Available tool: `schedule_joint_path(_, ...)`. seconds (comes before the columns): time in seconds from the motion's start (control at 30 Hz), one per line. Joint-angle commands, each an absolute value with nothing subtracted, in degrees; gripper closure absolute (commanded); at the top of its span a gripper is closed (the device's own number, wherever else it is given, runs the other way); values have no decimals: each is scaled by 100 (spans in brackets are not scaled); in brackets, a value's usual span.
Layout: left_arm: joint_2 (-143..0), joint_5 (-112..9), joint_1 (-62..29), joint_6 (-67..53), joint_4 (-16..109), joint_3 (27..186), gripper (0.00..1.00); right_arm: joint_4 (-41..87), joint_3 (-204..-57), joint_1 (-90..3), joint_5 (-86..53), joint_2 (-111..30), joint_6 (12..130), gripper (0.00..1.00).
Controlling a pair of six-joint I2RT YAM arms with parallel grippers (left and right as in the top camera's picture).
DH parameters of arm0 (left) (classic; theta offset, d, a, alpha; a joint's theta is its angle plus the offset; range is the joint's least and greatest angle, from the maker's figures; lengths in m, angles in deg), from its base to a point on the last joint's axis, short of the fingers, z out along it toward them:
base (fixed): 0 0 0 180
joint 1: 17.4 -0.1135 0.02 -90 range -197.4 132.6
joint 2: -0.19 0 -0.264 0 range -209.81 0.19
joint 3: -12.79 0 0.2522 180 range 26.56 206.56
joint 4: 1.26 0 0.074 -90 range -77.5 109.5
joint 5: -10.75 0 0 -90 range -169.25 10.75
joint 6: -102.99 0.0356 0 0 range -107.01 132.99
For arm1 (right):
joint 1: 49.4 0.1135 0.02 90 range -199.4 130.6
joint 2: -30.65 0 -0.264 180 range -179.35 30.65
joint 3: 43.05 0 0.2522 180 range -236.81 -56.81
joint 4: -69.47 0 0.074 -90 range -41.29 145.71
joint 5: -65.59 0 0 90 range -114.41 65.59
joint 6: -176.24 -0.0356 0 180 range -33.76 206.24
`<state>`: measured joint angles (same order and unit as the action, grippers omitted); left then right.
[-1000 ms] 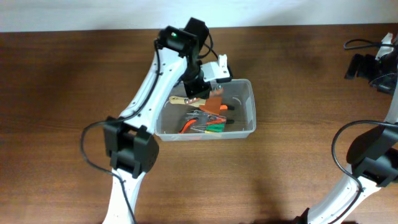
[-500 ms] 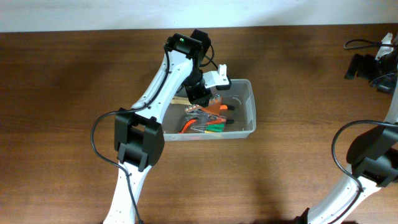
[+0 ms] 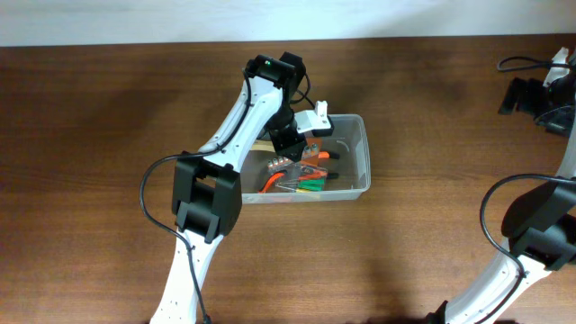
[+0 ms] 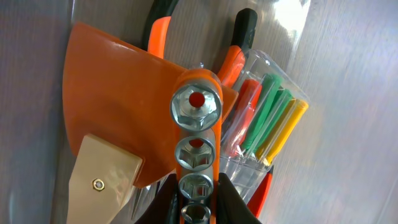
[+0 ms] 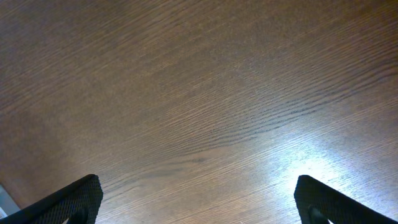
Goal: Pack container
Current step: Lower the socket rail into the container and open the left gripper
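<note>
Overhead and wrist views, packing task. The left arm (image 3: 209, 202) rises from the near edge of the surface (image 3: 432, 243), bends at a dark elbow joint, stretches away to a wrist at the far side, then folds back downward. This sets the left end effector (image 4: 198, 204) inside the container (image 3: 364, 153). Its two dark fingers are closed tight on the middle of an orange socket rail (image 4: 196, 127). The rail carries a row of hexagonal steel sockets and runs straight out from the fingers.

The right arm (image 3: 540, 236) stands at the right edge of the surface. The right end effector (image 5: 199, 202) is spread wide over bare wood, holding nothing.

The container sits near the middle of the surface, slightly toward the far side. Its open top faces up, and its long axis runs left to right in the overhead view. It is a clear, translucent rectangular tub with rounded corners and a rim. Inside lie an orange fan-shaped blade (image 4: 115, 106) on a beige handle, pliers (image 4: 159, 25) with black-and-orange grips, and a small clear case (image 4: 267, 127) of red, green and yellow bits.
</note>
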<state>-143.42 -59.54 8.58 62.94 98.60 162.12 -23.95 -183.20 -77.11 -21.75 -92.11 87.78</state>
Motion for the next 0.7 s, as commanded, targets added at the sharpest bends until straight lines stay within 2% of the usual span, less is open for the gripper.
schedule_joint_path(0.0, -14349, -5779, 834, 6343, 9860, 16217, 89, -2397, -18298, -7680, -2162, -9158, 8743, 1)
schedule_joint_path(0.03, -14349, -5779, 832, 6343, 9863, 16217, 89, -2397, -18298, -7680, -2164, -9158, 8743, 1)
schedule_joint_path(0.07, -14349, -5781, 830, 6343, 9865, 16217, 83, -2397, -18298, -7680, -2162, -9158, 8743, 1)
schedule_joint_path(0.13, -14349, -5779, 828, 6343, 9860, 16217, 62, -2397, -18298, -7680, -2162, -9158, 8743, 1)
schedule_joint_path(0.27, -14349, -5781, 828, 6343, 9843, 16219, 45, -2397, -18298, -7680, -2164, -9160, 8743, 1)
schedule_joint_path(0.5, -14342, -5801, 795, 6058, 9970, 16617, 41, -2395, -18298, -7680, -2162, -9158, 8743, 1)
schedule_joint_path(0.6, -14325, -5803, 755, 6015, 10278, 17386, 40, -2395, -18298, -7680, -2164, -9160, 8743, 1)
schedule_joint_path(0.67, -14314, -5801, 710, 6015, 10490, 17902, 35, -2397, -18298, -7680, -2162, -9158, 8743, 1)
